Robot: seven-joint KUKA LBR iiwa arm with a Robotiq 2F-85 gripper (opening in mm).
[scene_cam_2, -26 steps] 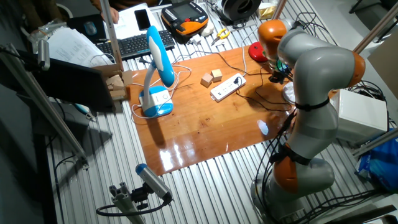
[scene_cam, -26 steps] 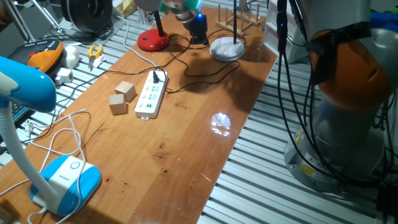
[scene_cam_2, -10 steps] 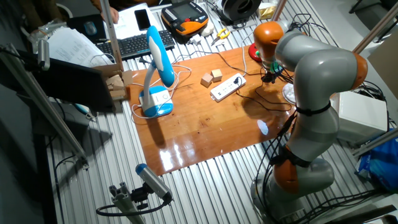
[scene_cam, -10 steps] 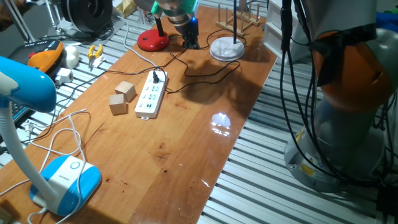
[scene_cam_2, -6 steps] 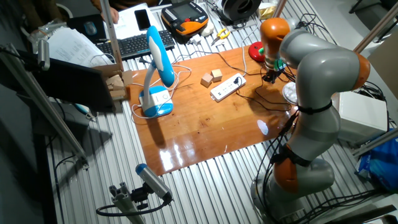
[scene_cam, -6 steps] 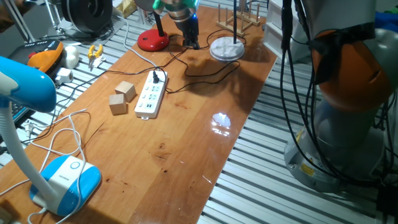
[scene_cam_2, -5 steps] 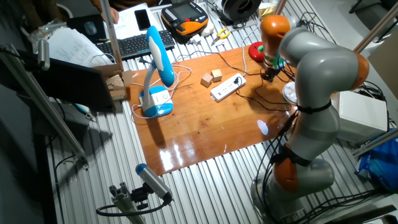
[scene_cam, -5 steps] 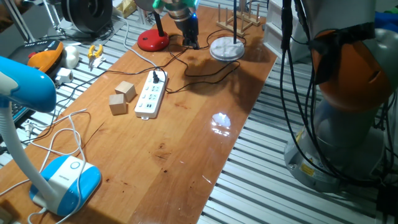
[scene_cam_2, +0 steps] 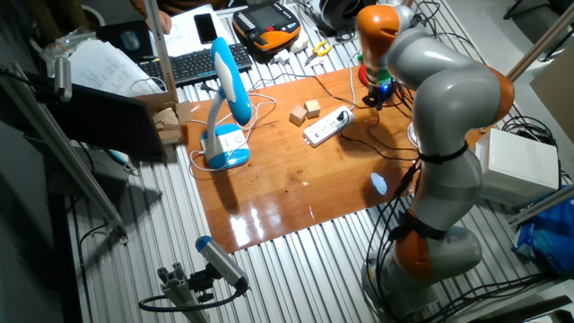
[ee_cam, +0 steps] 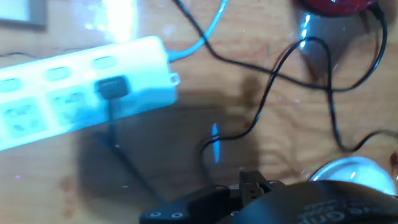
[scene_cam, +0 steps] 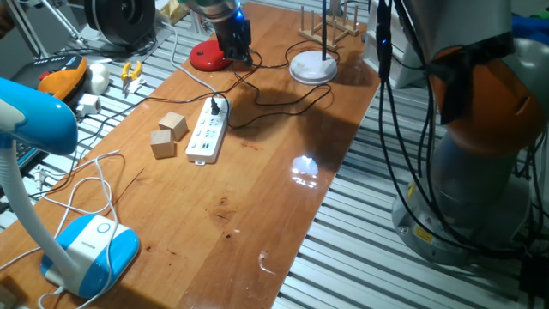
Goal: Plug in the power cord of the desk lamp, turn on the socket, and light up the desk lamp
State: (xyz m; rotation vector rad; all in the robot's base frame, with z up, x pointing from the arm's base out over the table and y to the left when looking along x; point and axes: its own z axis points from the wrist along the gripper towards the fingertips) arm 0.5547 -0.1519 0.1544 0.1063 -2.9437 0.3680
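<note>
The socket is a long white power strip lying on the wooden table, with one black plug seated at its far end. The thin black power cord loops over the table between the strip, a red lamp base and a round white lamp base. My gripper hangs beside the red base, just beyond the strip's far end. Its jaws are closed on nothing.
Two tan wooden blocks lie left of the strip. A blue-and-white lamp with a white cable stands at the near left corner. A wooden rack is at the far edge.
My gripper has moved left, away from the round white base, to beside the red base and the strip's far end. The black cord near it has not shifted.
</note>
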